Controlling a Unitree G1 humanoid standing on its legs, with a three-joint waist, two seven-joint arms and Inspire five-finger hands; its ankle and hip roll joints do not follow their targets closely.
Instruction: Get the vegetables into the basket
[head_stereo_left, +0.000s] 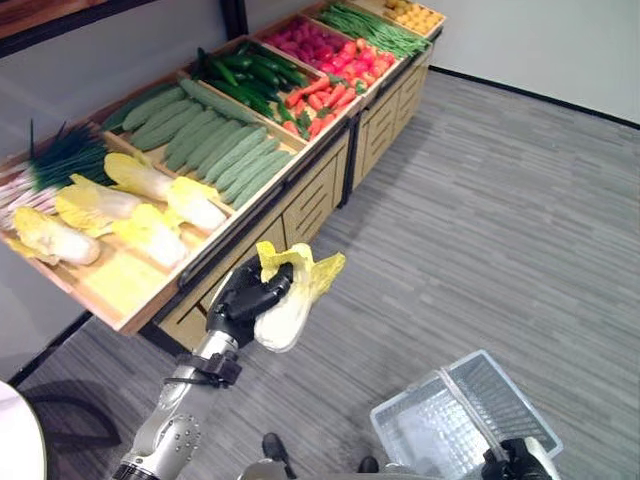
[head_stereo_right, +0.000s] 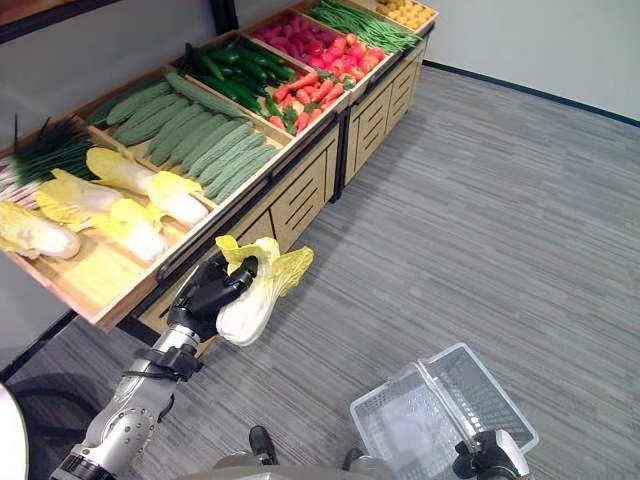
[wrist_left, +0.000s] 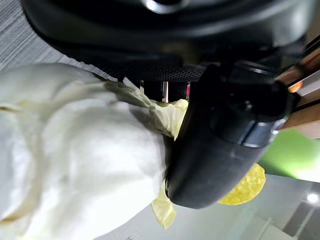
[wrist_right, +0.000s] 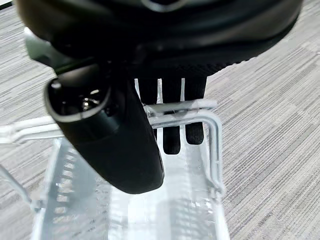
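Wooden produce stand (head_stereo_left: 300, 200) far left carries cabbages, cucumbers, carrots; left hand (head_stereo_left: 245, 297) is clenched round a napa cabbage (head_stereo_left: 290, 300), held clear of the shelf edge over the floor, probably for the swing across to the basket. Right hand (wrist_right: 170, 120) has its fingers curled over the handle of the empty clear basket (head_stereo_left: 465, 415), low right, keeping it open-side up. Grey striped carpet (head_stereo_left: 480, 230), pale wall behind.
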